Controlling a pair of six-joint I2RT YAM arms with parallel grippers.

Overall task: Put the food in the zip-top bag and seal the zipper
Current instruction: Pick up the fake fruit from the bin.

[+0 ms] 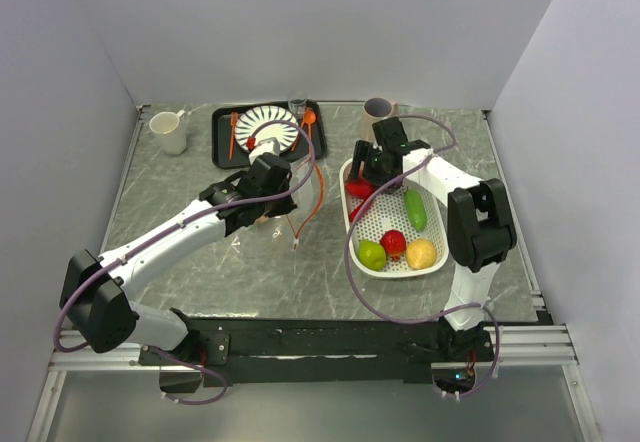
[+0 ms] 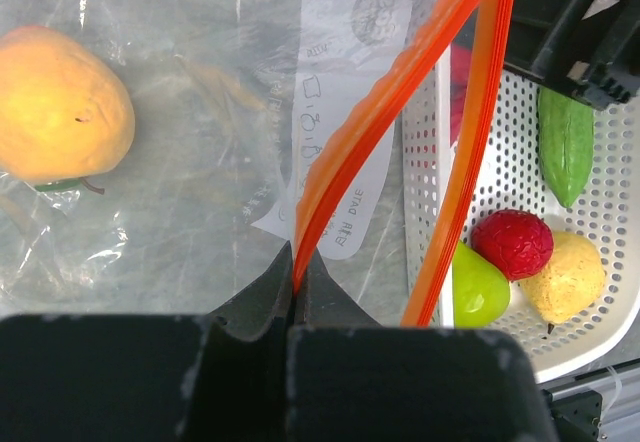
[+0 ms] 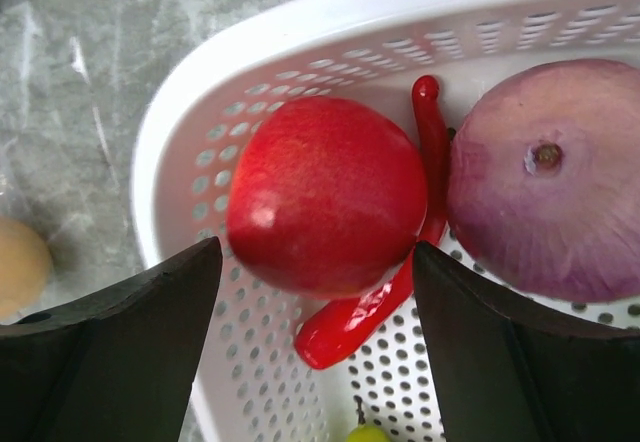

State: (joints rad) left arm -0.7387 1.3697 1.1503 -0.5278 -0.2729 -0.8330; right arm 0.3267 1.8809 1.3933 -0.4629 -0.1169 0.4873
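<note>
The clear zip-top bag [image 2: 200,162] lies on the table left of the basket, with an orange fruit [image 2: 60,102] under its plastic. My left gripper [image 2: 297,280] is shut on one orange-red zipper strip [image 2: 370,132]; the second strip [image 2: 470,162] hangs free beside it. From above, the left gripper [image 1: 262,200] holds the bag's edge up. My right gripper [image 3: 318,262] is open, low over the far end of the white basket [image 3: 180,162], its fingers either side of a red apple [image 3: 325,197]. A red chili [image 3: 400,292] and a purple onion [image 3: 550,177] lie next to the apple.
The basket [image 1: 350,230] also holds a green cucumber [image 1: 415,209], a red fruit [image 1: 393,242], a green pear [image 1: 372,254] and a yellow pear [image 1: 422,253]. At the back stand a black tray [image 1: 222,147] with a white ribbed dish [image 1: 270,127], a white mug [image 1: 170,132] and a beige cup [image 1: 380,112].
</note>
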